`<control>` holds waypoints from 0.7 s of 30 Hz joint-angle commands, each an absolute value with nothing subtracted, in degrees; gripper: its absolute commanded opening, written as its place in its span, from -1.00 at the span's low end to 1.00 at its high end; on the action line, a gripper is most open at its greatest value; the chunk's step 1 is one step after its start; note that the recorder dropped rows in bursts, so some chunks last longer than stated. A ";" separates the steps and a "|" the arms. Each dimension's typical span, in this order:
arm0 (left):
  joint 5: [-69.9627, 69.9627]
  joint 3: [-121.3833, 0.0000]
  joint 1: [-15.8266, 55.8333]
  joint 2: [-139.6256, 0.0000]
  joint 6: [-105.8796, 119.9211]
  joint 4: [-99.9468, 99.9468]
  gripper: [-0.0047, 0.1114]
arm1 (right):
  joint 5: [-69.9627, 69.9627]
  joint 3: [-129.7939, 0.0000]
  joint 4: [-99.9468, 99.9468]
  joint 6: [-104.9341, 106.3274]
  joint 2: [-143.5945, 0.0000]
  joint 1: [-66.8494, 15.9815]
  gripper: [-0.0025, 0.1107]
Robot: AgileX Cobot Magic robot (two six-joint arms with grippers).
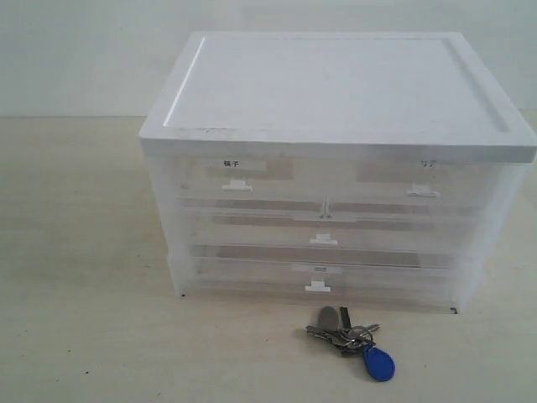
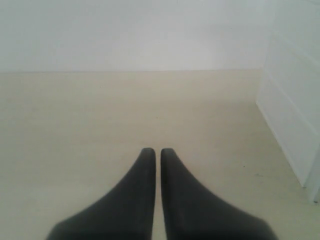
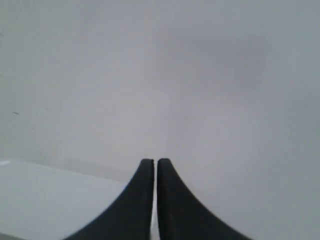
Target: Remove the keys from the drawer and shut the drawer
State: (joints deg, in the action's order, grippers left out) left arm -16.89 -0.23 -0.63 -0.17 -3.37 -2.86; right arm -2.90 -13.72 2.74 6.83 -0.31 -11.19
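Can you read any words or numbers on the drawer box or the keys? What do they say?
"筷子", as best I can tell, slightly blurred: bold black label on the top-left half-width translucent plastic drawer.
Faint grey marks, unreadable: white label on the top-right half-width translucent plastic drawer.
Too small to read: tiny label on the bottom full-width drawer.
No writing visible: blue teardrop fob on the silver-grey metal keys.

Open table [image 1: 84, 319] surrounds keys [image 1: 348, 336] before cabinet [image 1: 336, 168].
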 commanded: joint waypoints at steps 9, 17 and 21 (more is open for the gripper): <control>-16.96 0.00 -0.79 0.00 -3.00 -2.37 -0.84 | -0.80 0.00 3.14 -3.57 0.00 0.64 -0.96; -16.96 0.00 -0.79 0.00 -3.00 -2.37 -0.84 | 9.03 0.00 3.50 -2.89 0.00 0.64 -0.96; -16.96 0.00 -0.79 0.00 -3.00 -2.37 -0.84 | 16.74 0.00 3.96 -2.25 0.00 0.64 -0.96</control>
State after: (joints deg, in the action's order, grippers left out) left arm -16.89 -0.23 -0.63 -0.17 -3.26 -2.86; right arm 11.66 -0.22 3.06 -3.03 -0.30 0.54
